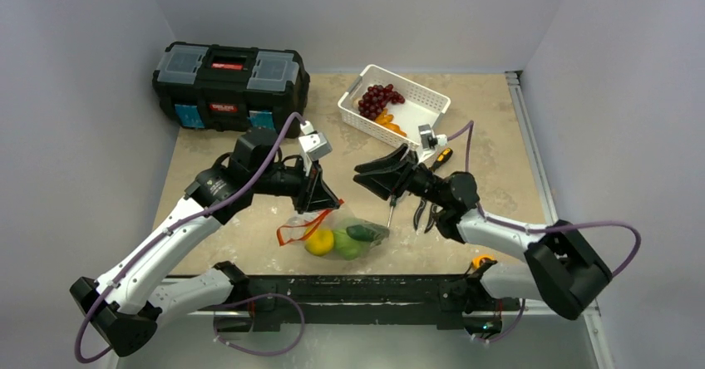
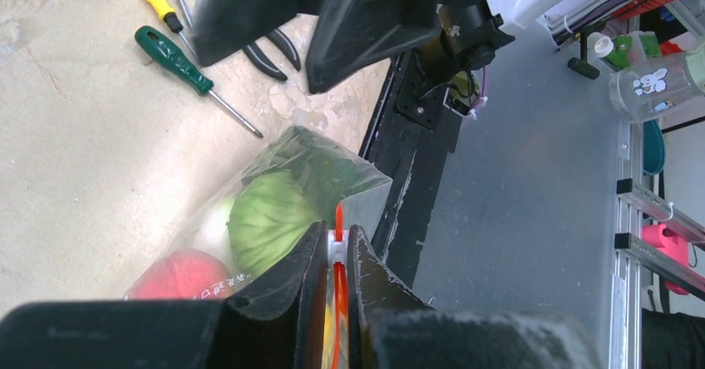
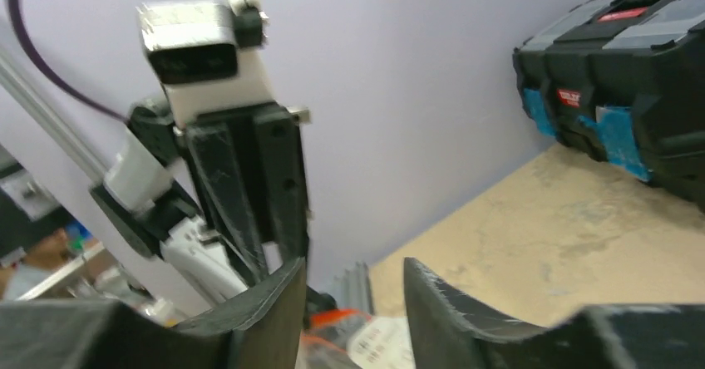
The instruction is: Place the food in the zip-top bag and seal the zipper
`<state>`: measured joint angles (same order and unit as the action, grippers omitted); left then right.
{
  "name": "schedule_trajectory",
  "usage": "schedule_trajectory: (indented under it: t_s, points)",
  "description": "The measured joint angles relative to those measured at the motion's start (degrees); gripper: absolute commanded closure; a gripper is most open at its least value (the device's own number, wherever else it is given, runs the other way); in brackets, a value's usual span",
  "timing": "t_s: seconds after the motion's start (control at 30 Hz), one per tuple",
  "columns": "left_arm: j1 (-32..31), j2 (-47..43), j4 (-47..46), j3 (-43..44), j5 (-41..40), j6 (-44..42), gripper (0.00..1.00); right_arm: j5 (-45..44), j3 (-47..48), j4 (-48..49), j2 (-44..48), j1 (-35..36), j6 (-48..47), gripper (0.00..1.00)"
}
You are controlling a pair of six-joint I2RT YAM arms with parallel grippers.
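The zip-top bag is seen near the front edge of the table, between the two arms, with a yellow citrus, a green cabbage and a dark cucumber inside it. Its orange-red zipper is pinched by the left gripper, whose jaws are pressed together on the white slider. The right gripper is held just beside the left one with its jaws apart and nothing between them. Because the far end of the mouth is not anchored, it is judged that a pull on the slider could drag the whole bag across the table rather than close the strip. The strip hangs in a loose loop, so a gap could be left unsealed, or the two sides could be misaligned. If the bag is lifted, the slider could be pulled from the jaws by the weight of the food, or something could be spilled through the open mouth. The green screwdriver and the pliers lie near and could be snagged. White printing is seen on the bag and red labels on the toolbox, but none of it can be read.
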<state>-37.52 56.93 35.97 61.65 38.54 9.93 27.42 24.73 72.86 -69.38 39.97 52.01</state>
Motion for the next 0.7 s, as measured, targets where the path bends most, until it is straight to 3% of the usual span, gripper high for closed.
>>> schedule_trajectory:
  t_s: [0.17, 0.23, 0.33, 0.47, 0.53, 0.6, 0.7]
  points:
    - [0.2, 0.0, -1.0, 0.0, -0.2, 0.4, 1.0, 16.2, 3.3, 1.1, -7.4, -3.3, 0.7, 0.24]
    - [0.5, 0.0, -1.2, 0.0, -0.4, 0.6, 1.0, 20.3, 3.8, -1.1, -7.4, -1.5, -1.6, 0.24]
    - [0.8, 0.0, -1.6, 0.0, -0.6, 1.4, 1.0, 22.0, 6.1, -12.6, -4.0, 2.7, -10.0, 0.26]
    - [1.0, 0.0, -2.0, 0.1, -0.6, 2.3, 1.0, 21.4, 8.5, -20.9, -0.1, 5.9, -18.7, 0.63]
    - [1.0, -0.1, -2.1, 0.4, -0.8, 2.9, 1.0, 20.3, 8.9, -22.8, 0.0, 5.9, -20.7, 0.74]
    - [1.1, -0.2, -2.5, 0.4, -1.0, 3.2, 0.98, 19.4, 8.9, -23.3, -0.9, 5.8, -21.2, 1.0]
    - [1.1, -0.4, -2.4, 0.4, -1.7, 4.0, 0.76, 18.2, 8.9, -23.3, -2.3, 5.8, -21.3, 1.0]
